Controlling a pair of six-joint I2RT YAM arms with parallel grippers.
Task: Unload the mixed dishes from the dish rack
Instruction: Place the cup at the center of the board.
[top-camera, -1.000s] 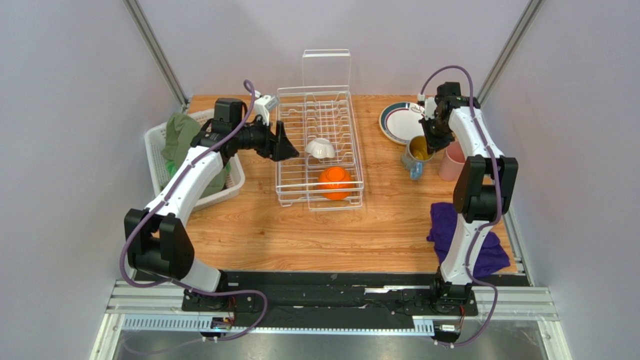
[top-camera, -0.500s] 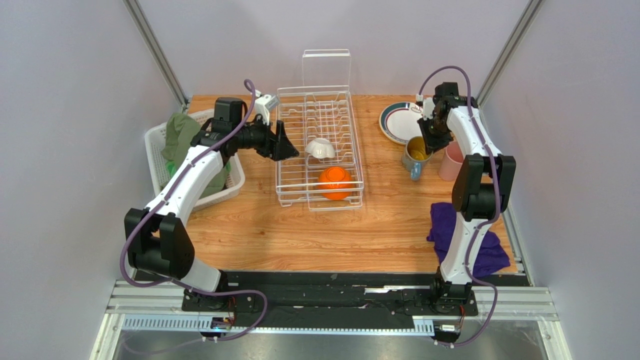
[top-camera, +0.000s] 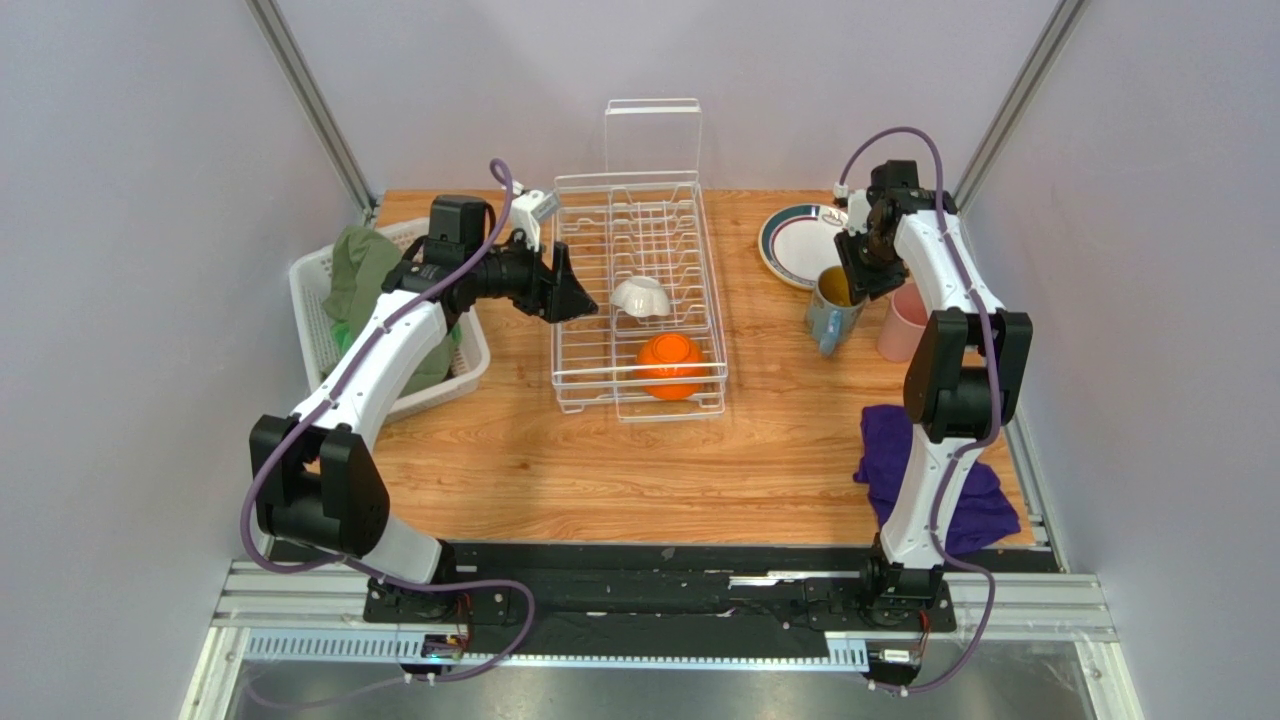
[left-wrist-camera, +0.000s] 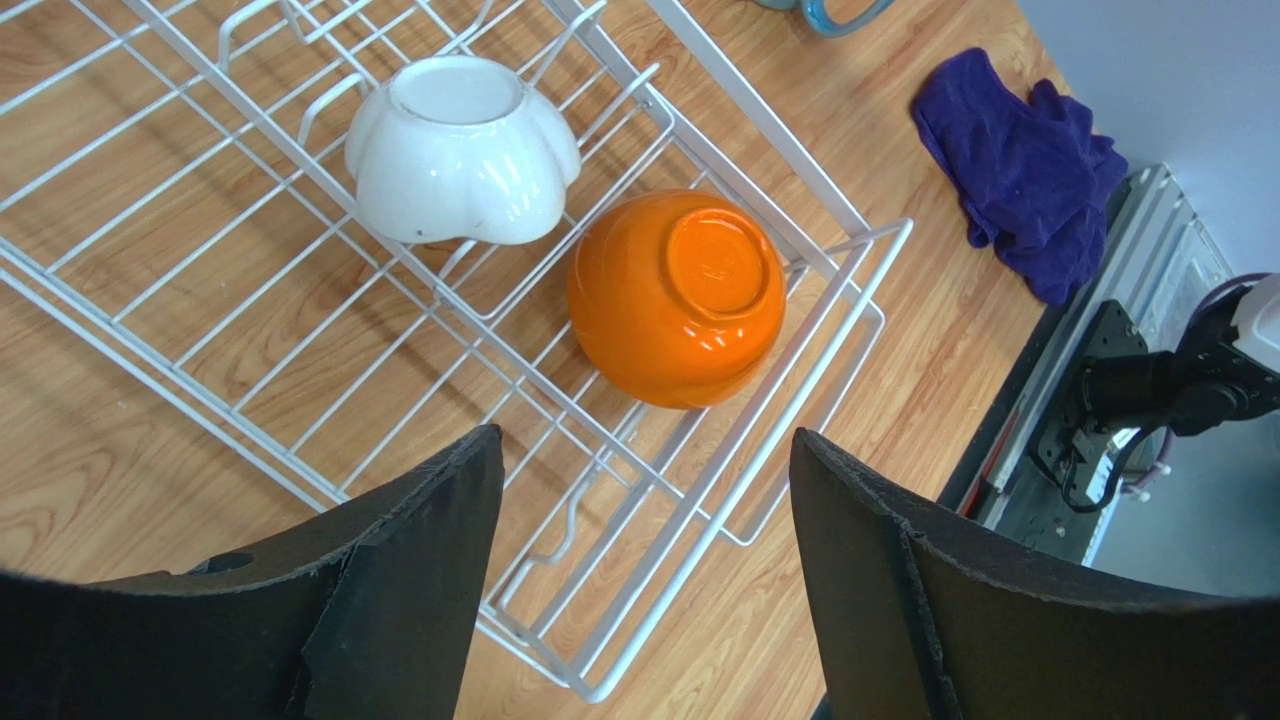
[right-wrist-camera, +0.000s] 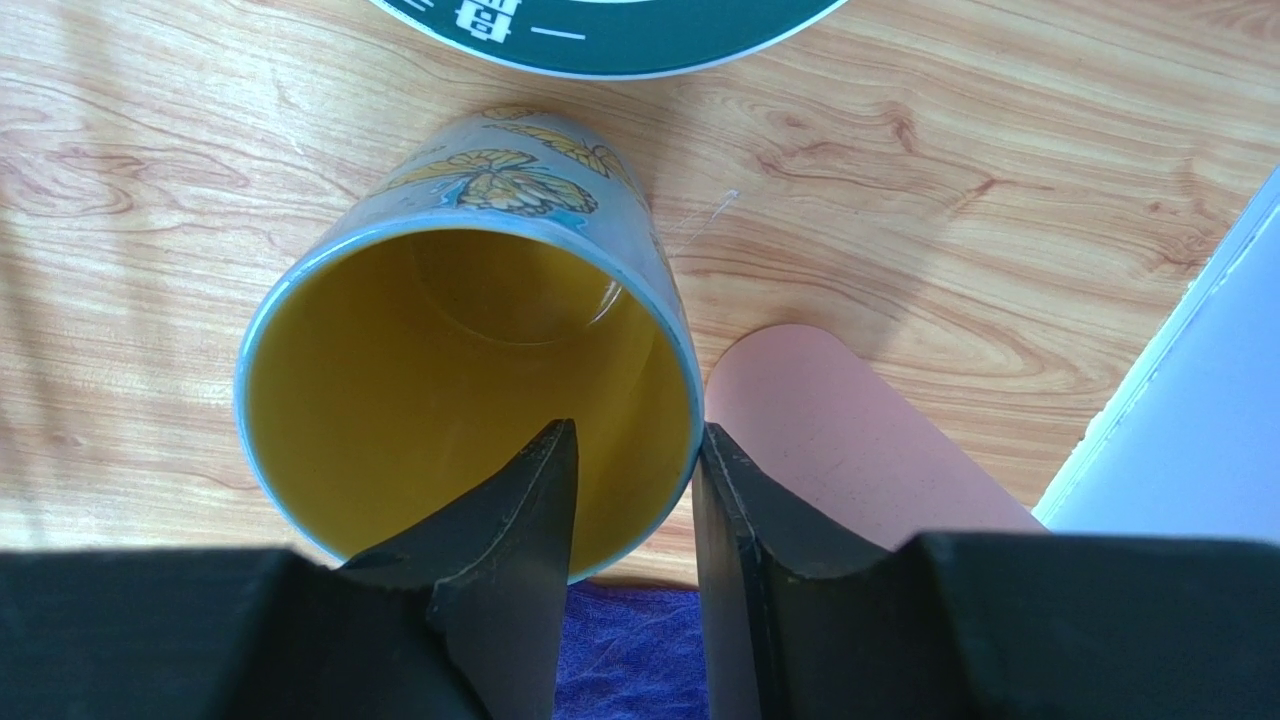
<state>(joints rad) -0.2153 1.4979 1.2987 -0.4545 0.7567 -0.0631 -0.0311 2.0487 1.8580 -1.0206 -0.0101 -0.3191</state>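
Observation:
The white wire dish rack (top-camera: 639, 225) holds a small white cup (top-camera: 642, 297) upside down and an orange bowl (top-camera: 670, 365) upside down near its front end. My left gripper (top-camera: 579, 293) is open and empty at the rack's left side; in its view (left-wrist-camera: 643, 443) the cup (left-wrist-camera: 458, 147) and bowl (left-wrist-camera: 679, 296) lie ahead. My right gripper (top-camera: 857, 285) straddles the rim of the blue patterned mug (right-wrist-camera: 451, 360), one finger inside and one outside, with a gap to the wall. The pink cup (right-wrist-camera: 827, 435) and dark-rimmed plate (top-camera: 796, 240) sit beside it.
A white slatted basket (top-camera: 316, 323) with a green cloth (top-camera: 361, 270) stands at the left. A purple cloth (top-camera: 932, 480) lies at the front right. The rack's open wire frame stands upright at its far end. Side walls close in the table.
My right gripper has shifted slightly back over the mug, and the mug stands more upright on the table. The left arm has barely moved.

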